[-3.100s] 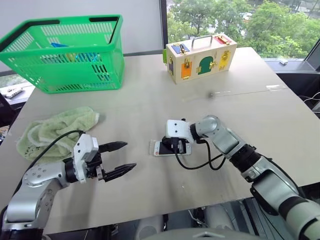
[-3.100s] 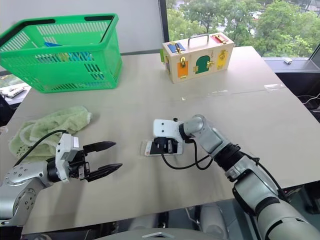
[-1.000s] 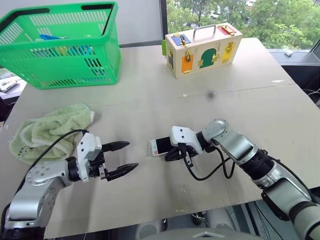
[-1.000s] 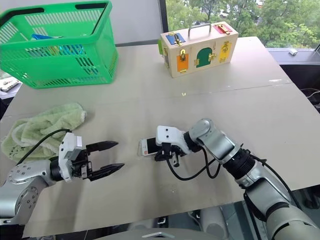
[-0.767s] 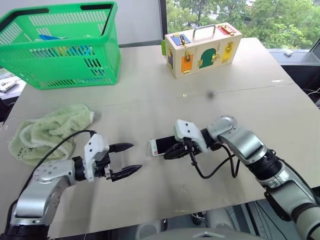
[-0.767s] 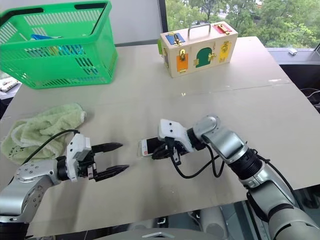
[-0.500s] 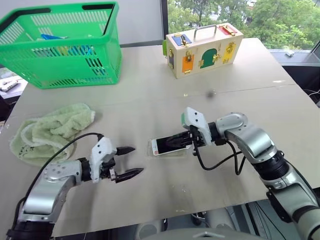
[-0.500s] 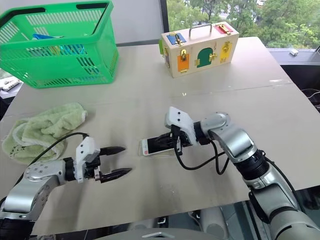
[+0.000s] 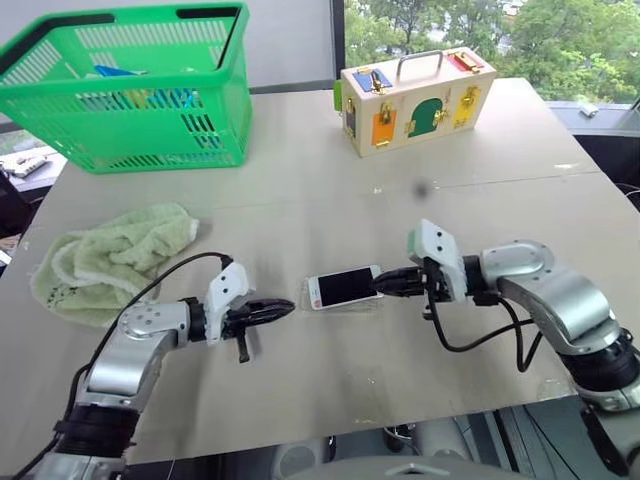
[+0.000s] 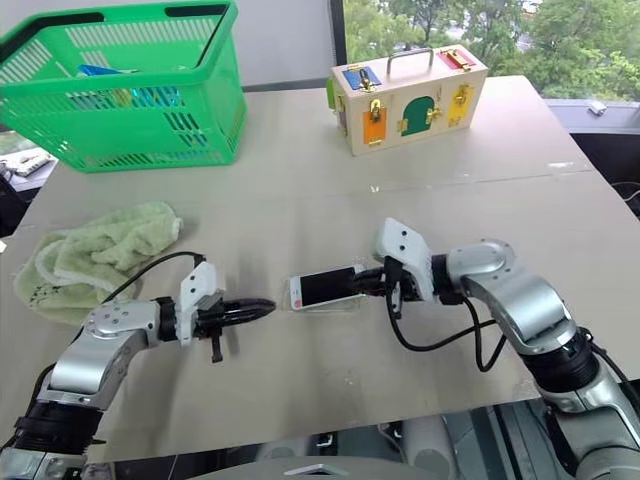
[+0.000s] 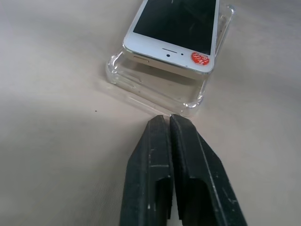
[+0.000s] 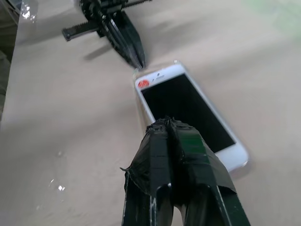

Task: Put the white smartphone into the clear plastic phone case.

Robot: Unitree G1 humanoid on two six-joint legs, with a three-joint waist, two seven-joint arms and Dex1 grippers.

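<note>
Two grippers face each other low over the worktop, with the white smartphone between them; the phone lies screen-up on the clear plastic phone case, its end with the red round sticker propped on the case's rim rather than sunk inside it; the left gripper has its jaws clenched on nothing, their tips just beside the case's near edge, though contact cannot be told; the right gripper also has its jaws pressed together, their tips at the phone's opposite short end, over the screen in its wrist view; whether they press the phone is unclear; a green basket and a wooden latch box stand at the far side; a green towel lies crumpled to the left.
</note>
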